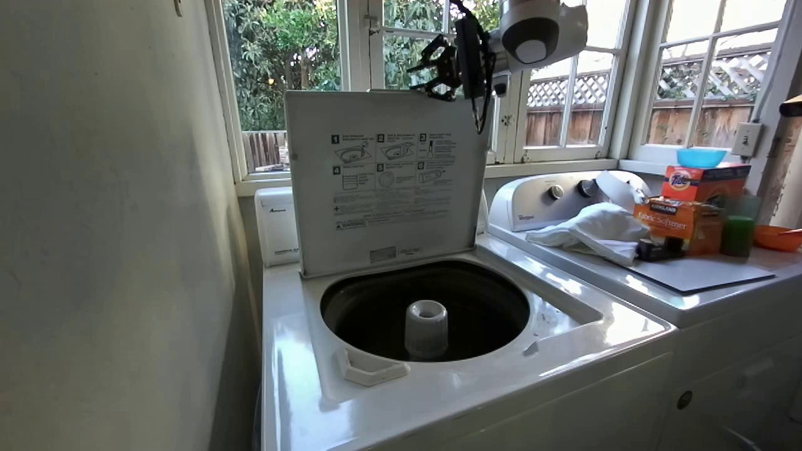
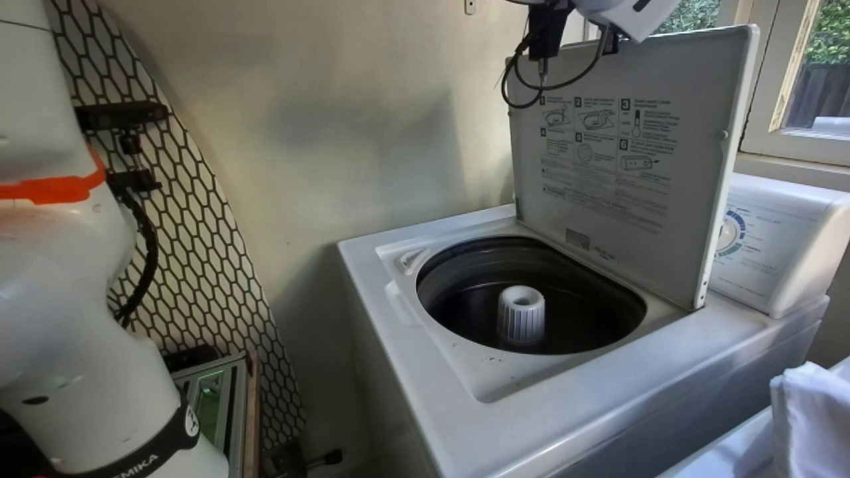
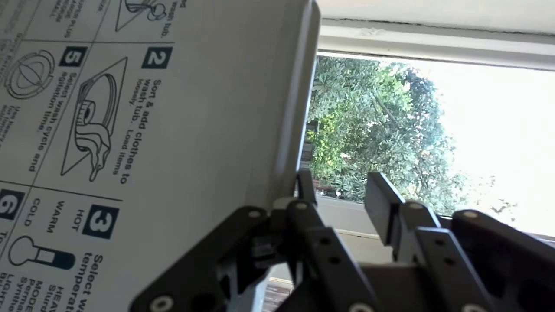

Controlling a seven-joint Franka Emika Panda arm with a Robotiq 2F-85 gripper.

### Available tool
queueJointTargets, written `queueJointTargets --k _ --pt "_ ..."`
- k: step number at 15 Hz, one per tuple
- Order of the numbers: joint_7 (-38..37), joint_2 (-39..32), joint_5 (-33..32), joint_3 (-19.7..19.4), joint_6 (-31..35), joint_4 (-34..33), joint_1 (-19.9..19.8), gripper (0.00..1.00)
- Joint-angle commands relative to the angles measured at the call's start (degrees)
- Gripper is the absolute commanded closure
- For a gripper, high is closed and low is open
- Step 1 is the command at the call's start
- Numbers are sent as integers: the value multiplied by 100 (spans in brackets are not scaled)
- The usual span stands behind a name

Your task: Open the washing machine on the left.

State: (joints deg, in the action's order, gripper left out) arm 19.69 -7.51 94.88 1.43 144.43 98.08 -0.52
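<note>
The white top-loading washing machine [image 1: 438, 404] shows in both exterior views [image 2: 571, 405]. Its flat lid [image 1: 388, 188] stands raised, nearly upright, with printed instructions facing the front. The dark round drum [image 1: 489, 313] with its white agitator [image 1: 426, 335] is uncovered. My gripper [image 1: 416, 76] is at the lid's top edge, right of its middle in that exterior view. In the wrist view my gripper [image 3: 342, 195] is open with nothing between its fingers. One finger is right beside the lid's edge [image 3: 295, 130]; I cannot tell if they touch. The fingertips are hidden in an exterior view.
A second white appliance [image 1: 664, 300] stands beside the machine. It carries a white cloth [image 1: 595, 232], an orange box [image 1: 673, 219], a detergent box [image 1: 705, 181] and a blue bowl [image 1: 700, 158]. A wall [image 1: 119, 250] is on the other side. Windows [image 1: 282, 69] are behind the lid.
</note>
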Motion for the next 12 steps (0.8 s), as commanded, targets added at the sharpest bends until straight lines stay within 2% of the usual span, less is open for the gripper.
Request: queueJointTargets --k 1,2,4,6,7,8,9,12 --pt "424 -665 236 22 330 -717 48 64" --pt "470 -757 225 25 334 -819 44 66" --pt "571 -949 254 35 345 -1024 43 64" --pt "681 -1097 319 47 344 -1206 37 53" --pt "758 -1169 391 56 336 -1301 32 51" --pt "862 -1240 464 66 337 -1397 33 41" --pt "937 -1290 533 74 315 -1463 29 23" --pt "1229 -1405 742 101 284 -1649 22 2"
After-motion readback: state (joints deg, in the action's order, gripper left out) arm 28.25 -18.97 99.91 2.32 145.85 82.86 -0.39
